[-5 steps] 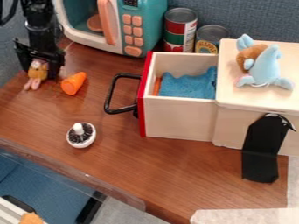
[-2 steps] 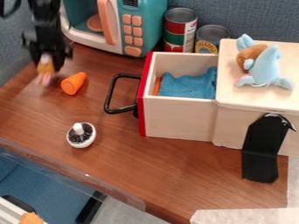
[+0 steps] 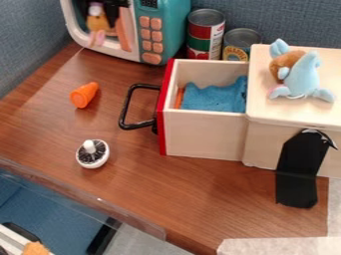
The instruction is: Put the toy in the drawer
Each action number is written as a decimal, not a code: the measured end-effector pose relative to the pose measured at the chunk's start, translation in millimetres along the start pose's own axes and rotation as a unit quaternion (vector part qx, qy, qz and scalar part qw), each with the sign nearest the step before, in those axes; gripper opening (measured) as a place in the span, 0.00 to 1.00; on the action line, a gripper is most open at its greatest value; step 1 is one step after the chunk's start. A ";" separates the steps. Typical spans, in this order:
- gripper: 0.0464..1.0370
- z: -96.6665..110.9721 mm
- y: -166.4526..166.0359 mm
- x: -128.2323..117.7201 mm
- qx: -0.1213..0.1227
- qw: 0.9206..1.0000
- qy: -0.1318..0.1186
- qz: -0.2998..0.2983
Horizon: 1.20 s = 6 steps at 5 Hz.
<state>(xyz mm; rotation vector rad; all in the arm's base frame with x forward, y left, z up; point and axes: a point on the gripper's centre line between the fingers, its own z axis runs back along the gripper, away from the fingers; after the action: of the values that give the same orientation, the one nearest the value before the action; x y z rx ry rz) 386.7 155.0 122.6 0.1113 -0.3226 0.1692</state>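
Claw [image 3: 100,4] pinching the small toy [image 3: 98,24], drawer [image 3: 203,130] open

In the camera view, the claw is at the top edge, toward the left, closed around the toy's upper end. The toy, yellow-brown with pink legs, hangs just below it, in front of the toy microwave [image 3: 174,27] and outside the drawer.

Below the claw and well to its right, the drawer is pulled out of a wooden cabinet [image 3: 263,137]. It has a red front and a black handle [image 3: 124,112]; inside lie a soft blue piece [image 3: 214,98] and, beside that, a narrow orange thing [image 3: 179,98]. On the cabinet top, farther right of the claw, sits a blue-and-brown plush [image 3: 303,77].

Two cans stand right of the claw, beside the microwave. The nearer to it [image 3: 205,32] has a red, green and white label; the farther, shorter one [image 3: 241,41] has a yellowish label with dark lettering.

Beneath the claw, an orange cone [image 3: 84,95] lies on the wooden surface [image 3: 153,189]; farther below is a round white piece [image 3: 92,154] with a dark ribbed face and a white stub.
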 end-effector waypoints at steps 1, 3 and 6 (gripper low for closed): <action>0.52 13.6 -46.0 -5.3 -0.077 0.997 0.001 -0.027; 0.52 24.6 -137.8 -49.4 -0.094 0.990 0.036 -0.099; 0.89 0.7 -189.4 -69.5 -0.076 0.978 0.090 -0.172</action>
<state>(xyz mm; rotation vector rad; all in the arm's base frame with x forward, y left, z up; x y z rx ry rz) 356.2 -41.0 85.3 -0.0014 -0.1306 -0.1876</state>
